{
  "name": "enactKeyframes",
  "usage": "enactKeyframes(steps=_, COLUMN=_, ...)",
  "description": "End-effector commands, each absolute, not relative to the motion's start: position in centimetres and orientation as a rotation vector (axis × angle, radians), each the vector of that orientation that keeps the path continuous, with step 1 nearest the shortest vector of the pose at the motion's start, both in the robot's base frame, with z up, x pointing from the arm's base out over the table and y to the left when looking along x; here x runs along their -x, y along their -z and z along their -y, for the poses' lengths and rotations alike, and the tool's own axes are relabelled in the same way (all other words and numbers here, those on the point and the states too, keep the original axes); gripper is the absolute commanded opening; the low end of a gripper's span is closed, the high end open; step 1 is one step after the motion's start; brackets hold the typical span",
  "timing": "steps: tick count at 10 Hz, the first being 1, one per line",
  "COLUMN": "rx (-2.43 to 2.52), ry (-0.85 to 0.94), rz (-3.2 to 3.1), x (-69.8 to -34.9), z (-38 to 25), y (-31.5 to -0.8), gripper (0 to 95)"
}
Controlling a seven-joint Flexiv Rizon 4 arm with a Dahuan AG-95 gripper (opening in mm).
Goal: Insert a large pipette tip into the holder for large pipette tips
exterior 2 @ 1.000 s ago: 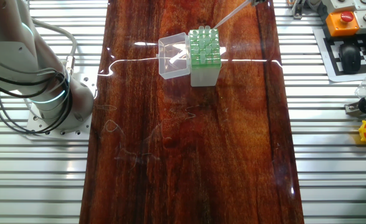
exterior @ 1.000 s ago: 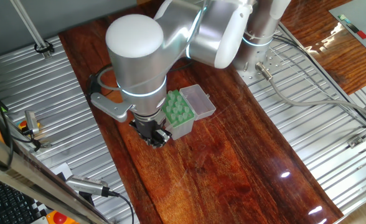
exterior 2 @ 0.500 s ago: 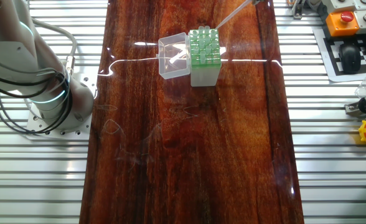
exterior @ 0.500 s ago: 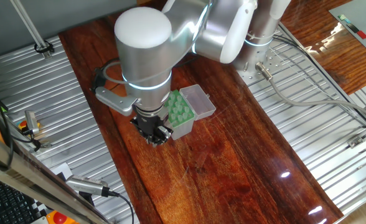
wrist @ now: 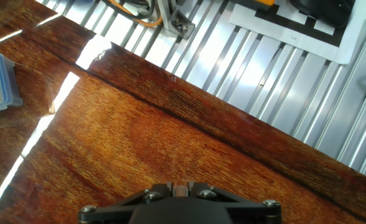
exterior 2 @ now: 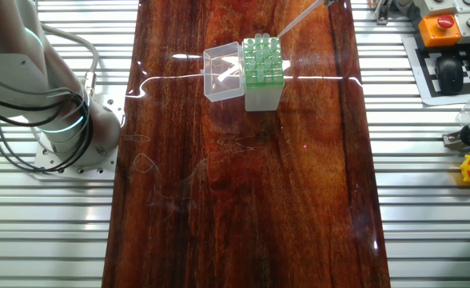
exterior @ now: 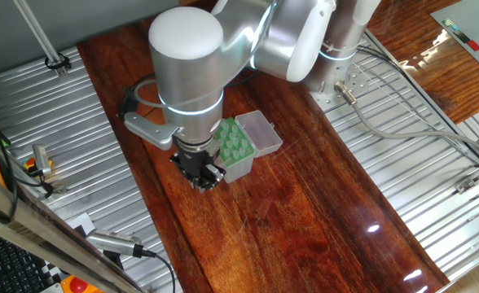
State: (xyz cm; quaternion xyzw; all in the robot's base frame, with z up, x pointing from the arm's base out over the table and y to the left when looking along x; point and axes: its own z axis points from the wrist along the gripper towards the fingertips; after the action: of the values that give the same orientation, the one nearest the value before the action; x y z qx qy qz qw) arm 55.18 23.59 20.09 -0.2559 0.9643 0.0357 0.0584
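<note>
Pincer [exterior: 206,177] apparently pinching the tip [exterior 2: 295,20]: light, slippery, slightly bendy; best held at its wide end.

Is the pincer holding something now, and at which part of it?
Yes: the large pipette tip, apparently by its wide upper end; the grip itself is out of view.

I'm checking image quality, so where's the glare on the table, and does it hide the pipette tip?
The other fixed view: a bright streak crosses the table beside the holder; the tip stays visible. Hand view: sunlit glare stripes at left; no tip seen.
</note>
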Motion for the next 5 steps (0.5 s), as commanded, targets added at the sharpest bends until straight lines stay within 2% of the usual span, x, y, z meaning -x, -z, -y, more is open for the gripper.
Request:
enactKeyframes(steps=1, rx=0.777, ry=-0.104, rz=-2.913, x=-55.08, z=-23.56, y=-20.00, gripper=0.0)
enactKeyframes(steps=5, rx=0.773, ry=-0.112, rz=-2.879, x=-54.45, z=-23.27, y=-19.61, gripper=0.0)
